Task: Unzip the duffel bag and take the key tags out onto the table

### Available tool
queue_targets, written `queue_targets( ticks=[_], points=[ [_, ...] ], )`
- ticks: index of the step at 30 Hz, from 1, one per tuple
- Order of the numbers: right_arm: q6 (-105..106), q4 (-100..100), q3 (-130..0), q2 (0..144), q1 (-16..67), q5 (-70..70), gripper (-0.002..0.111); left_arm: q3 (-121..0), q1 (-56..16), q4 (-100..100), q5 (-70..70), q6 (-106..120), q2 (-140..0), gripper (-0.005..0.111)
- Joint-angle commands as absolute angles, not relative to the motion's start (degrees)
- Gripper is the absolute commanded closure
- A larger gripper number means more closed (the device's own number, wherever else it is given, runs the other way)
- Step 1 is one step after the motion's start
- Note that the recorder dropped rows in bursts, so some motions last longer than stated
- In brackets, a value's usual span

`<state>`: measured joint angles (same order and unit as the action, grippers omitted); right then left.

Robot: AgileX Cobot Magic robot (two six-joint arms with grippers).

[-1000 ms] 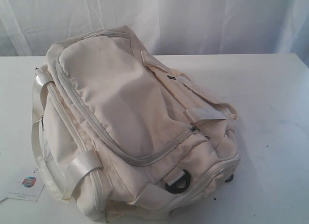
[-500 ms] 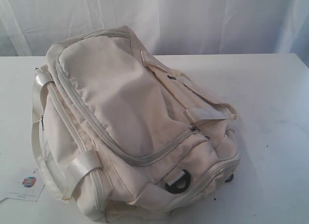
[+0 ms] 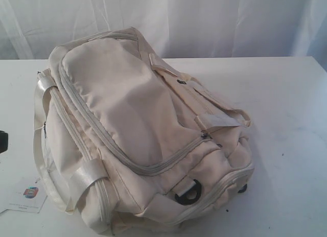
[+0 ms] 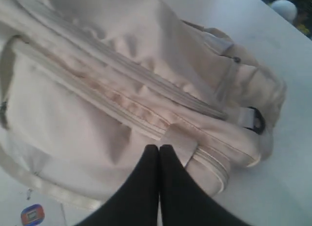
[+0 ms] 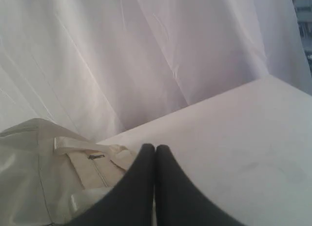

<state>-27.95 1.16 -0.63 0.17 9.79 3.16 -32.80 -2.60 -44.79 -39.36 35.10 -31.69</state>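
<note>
A large cream-white duffel bag (image 3: 138,129) lies on a white table (image 3: 286,109), its pale zippers closed and a black D-ring (image 3: 189,192) at its near end. A small white paper card (image 3: 28,196) lies just beside the bag. The left gripper (image 4: 159,150) hangs over the bag's side by a shiny strap (image 4: 183,143), fingers pressed together, holding nothing. The right gripper (image 5: 155,149) is beside the bag, likewise closed tight and empty

Newly in view at the left edge: dark part of the left arm (image 3: 2,141), near the duffel bag (image 3: 143,129).
</note>
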Motion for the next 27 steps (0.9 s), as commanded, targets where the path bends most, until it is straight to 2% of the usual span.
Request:
queue_targets(
  ticks=[1, 7, 11, 17, 27],
  points=[
    [-29.1, 0.7, -3.5, 3.2, 9.7, 6.9, 0.108, -37.0, -2.6, -48.8, -45.1, 41.6, -37.6, 0.107],
    [-28.3, 0.7, -9.9, 14.3, 9.9, 11.4, 0.108, -41.3, -2.9, -48.8, -48.5, 43.8, -42.8, 0.107],
    [-23.2, -2.5, -14.6, 23.8, 12.1, 14.4, 0.108, -43.3, -5.9, -48.8, -50.4, 46.1, -46.2, 0.107],
    [-5.0, -14.9, -23.2, 38.1, 15.8, 21.6, 0.108, -45.9, -12.3, -48.7, -50.7, 47.5, -51.8, 0.107],
    [20.8, -30.0, -37.4, 54.8, 16.1, 39.0, 0.108, -52.1, -26.5, -43.0, -46.3, 44.1, -60.2, 0.107]
  ],
)
